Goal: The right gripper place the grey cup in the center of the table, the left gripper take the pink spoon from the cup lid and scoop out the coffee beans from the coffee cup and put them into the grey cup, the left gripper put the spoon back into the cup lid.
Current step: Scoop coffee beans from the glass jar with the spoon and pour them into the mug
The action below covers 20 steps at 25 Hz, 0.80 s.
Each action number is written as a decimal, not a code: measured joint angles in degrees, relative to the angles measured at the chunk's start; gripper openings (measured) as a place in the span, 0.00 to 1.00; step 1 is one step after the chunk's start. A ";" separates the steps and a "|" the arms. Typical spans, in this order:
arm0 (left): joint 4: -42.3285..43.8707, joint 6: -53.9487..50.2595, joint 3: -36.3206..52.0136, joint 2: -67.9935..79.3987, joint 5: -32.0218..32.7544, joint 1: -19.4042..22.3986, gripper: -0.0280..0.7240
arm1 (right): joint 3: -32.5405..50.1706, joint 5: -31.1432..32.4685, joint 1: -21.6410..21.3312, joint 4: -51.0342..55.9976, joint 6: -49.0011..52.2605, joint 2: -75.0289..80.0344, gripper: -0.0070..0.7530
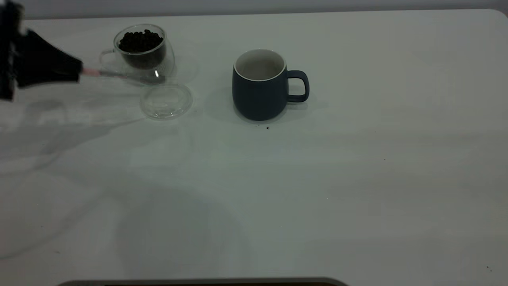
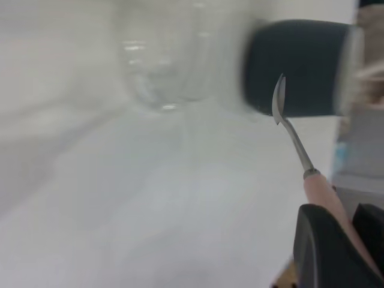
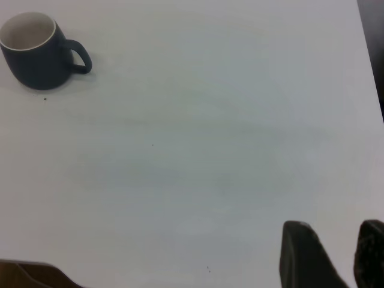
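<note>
My left gripper (image 1: 77, 71) is at the far left, shut on the pink handle of the pink spoon (image 1: 119, 74). It holds the spoon level above the table (image 1: 357, 178). The metal bowl lies in front of the coffee cup (image 1: 139, 49), which holds the coffee beans (image 1: 141, 41). The cup lid (image 1: 166, 101) lies empty just in front of the spoon's bowl. The grey cup (image 1: 260, 85) stands upright mid-table, handle to the right, inside off-white. In the left wrist view, the left gripper (image 2: 348, 237) grips the spoon (image 2: 300, 150), which points toward the grey cup (image 2: 297, 66). My right gripper (image 3: 336, 258) is open, empty, far from the grey cup (image 3: 33, 54).
A few dark specks (image 1: 267, 127) lie on the table in front of the grey cup. The table's right edge (image 3: 366, 72) shows in the right wrist view. The right gripper does not show in the exterior view.
</note>
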 joint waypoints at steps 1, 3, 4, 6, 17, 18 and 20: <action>0.00 0.32 -0.95 -0.87 2.16 0.38 0.20 | 0.00 0.00 0.00 0.00 0.00 0.00 0.33; 0.00 0.58 -3.43 -2.59 4.01 0.66 0.20 | 0.00 0.00 0.00 0.00 0.00 0.00 0.33; 0.00 0.58 -5.12 -3.43 4.56 0.73 0.20 | 0.00 0.00 0.00 0.00 0.00 0.00 0.33; -0.42 0.64 -8.43 -4.34 5.21 0.73 0.20 | 0.00 0.00 0.00 0.00 0.00 0.00 0.33; -0.65 -0.52 -12.84 -3.07 -7.84 0.73 0.20 | 0.00 0.00 0.00 0.00 0.00 0.00 0.33; -0.65 -0.23 -12.86 -2.40 -8.13 0.61 0.20 | 0.00 0.00 0.00 0.00 0.00 0.00 0.33; -0.70 0.41 -12.86 -0.87 -8.83 0.43 0.20 | 0.00 0.00 0.00 0.00 0.00 0.00 0.33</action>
